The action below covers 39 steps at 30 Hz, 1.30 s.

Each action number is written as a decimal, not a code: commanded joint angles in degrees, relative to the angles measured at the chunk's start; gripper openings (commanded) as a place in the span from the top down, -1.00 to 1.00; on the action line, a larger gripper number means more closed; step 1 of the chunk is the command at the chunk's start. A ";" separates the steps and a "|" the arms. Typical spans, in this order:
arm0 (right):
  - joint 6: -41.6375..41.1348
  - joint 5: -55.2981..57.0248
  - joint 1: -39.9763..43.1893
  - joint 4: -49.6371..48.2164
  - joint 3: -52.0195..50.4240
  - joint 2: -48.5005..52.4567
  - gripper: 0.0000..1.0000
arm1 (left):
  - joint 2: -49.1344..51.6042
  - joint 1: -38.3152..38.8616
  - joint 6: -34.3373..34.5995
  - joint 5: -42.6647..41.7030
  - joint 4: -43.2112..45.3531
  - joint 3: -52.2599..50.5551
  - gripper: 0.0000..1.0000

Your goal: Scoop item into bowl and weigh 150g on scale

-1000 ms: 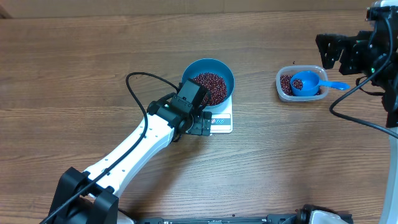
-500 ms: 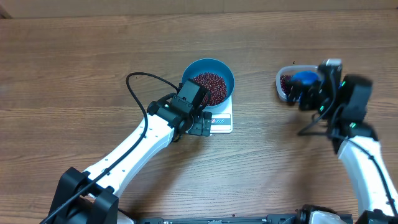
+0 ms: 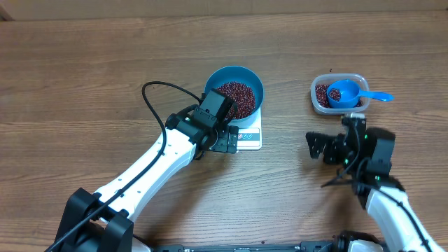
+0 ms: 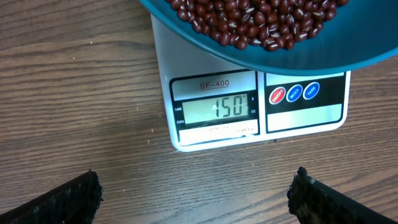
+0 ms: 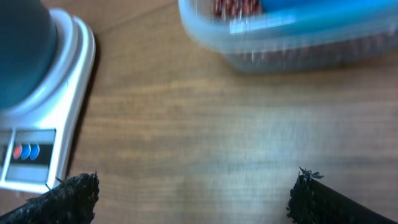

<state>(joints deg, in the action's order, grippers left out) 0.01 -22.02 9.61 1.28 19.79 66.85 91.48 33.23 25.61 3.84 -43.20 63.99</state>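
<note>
Over on the left, the white left arm reaches in from the bottom corner, with a black cable [image 3: 149, 98] looping above it. The left gripper [image 4: 196, 180] hangs over the wooden table [image 3: 84, 70] just in front of the scale [image 3: 250, 137]. Its jaws are spread wide with nothing between them, and only the 2 dark fingertips show at the bottom corners of the wrist view. From overhead the arm's head covers the scale's left part, and the blue bowl [image 3: 241, 73] sitting on top hides most of the platform. The beans [image 3: 238, 94] are heaped inside the bowl. The wrist view cuts the bowl off at the top, but the display under it reads 150 (the small print beneath is too fine to make out).

To the right, well apart from the scale, the clear tub [image 3: 316, 105] holds more beans, partly covered by the blue scoop [image 3: 343, 93] lying in it, whose handle pokes out past the right rim. The right gripper [image 5: 198, 180] hovers low in front of the tub, jaws parted and empty. Its wrist picture is smeared, so the tub's contents are just a reddish blur there.
</note>
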 commanded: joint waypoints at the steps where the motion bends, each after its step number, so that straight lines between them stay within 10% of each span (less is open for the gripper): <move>1: -0.24 0.55 -0.33 -4.00 -6.60 -4.15 -0.99 | -0.48 -0.22 0.79 -0.02 0.15 -0.20 -0.99; 8: -3.10 0.48 -0.33 -20.55 -19.52 -11.45 -1.00 | -0.48 -0.22 0.76 -0.02 0.15 -0.20 -0.99; 39: -2.34 14.23 -13.11 2.99 -19.37 -54.05 -1.00 | -0.48 -0.22 0.79 -0.02 0.15 -0.20 -0.99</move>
<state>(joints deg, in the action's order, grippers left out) -2.90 -9.85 -2.28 4.51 1.02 18.44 91.48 33.23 25.61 3.70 -43.20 63.99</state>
